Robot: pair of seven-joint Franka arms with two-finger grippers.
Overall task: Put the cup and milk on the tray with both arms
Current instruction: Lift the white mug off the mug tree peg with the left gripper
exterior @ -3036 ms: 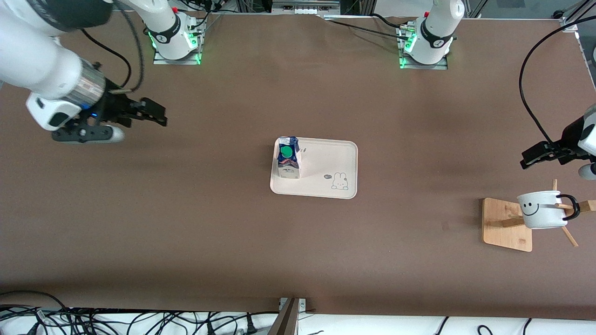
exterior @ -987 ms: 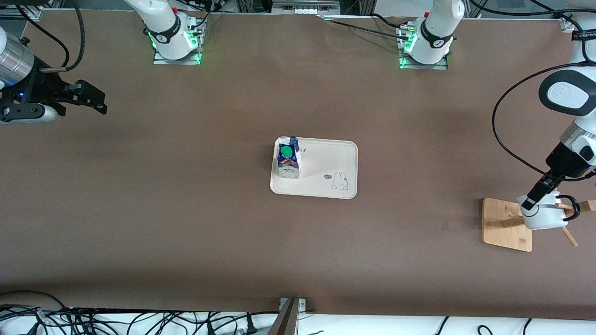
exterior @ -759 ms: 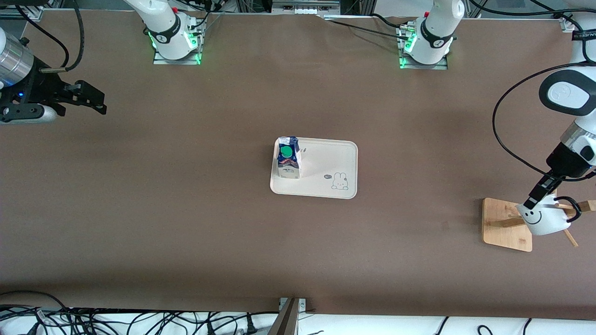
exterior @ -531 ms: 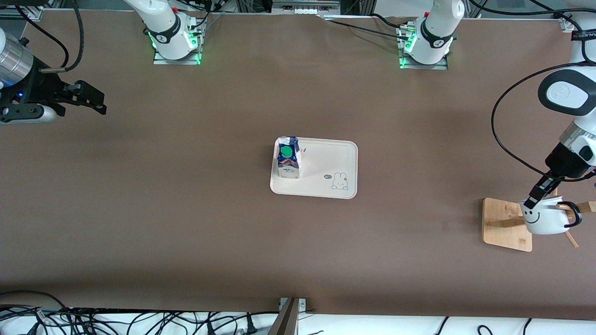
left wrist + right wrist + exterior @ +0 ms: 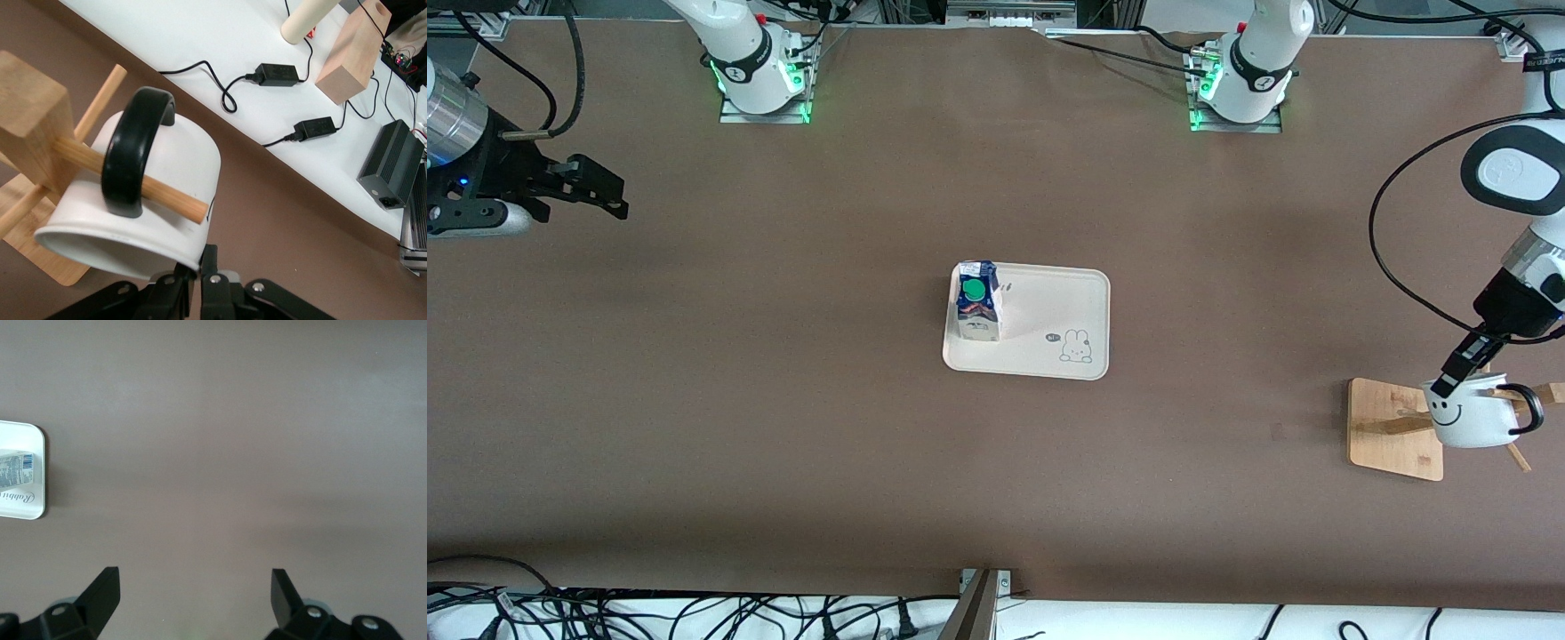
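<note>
The cup [image 5: 1476, 425], a white smiley mug, hangs by its black handle [image 5: 133, 153] on a peg [image 5: 170, 199] of the wooden stand at the left arm's end of the table. My left gripper [image 5: 1449, 384] is shut on the cup's rim, which also shows in the left wrist view [image 5: 202, 263]. The milk [image 5: 976, 302] stands upright on the tray [image 5: 1049, 356] at the table's middle, at the tray's end toward the right arm. My right gripper [image 5: 609, 191] is open and empty and waits over bare table at the right arm's end; its wrist view [image 5: 193, 590] shows the tray's corner [image 5: 27, 510].
The wooden stand's square base [image 5: 1387, 427] sits under the cup, and its post [image 5: 27, 127] and other pegs stand close beside the cup. Black cables hang from the left arm [image 5: 1396, 267]. Power bricks [image 5: 313, 127] lie off the table's edge.
My left gripper came down from above the stand and shut on the cup's rim. The cup has tilted and slid a little along its peg. The right arm drew back and now stays still.
</note>
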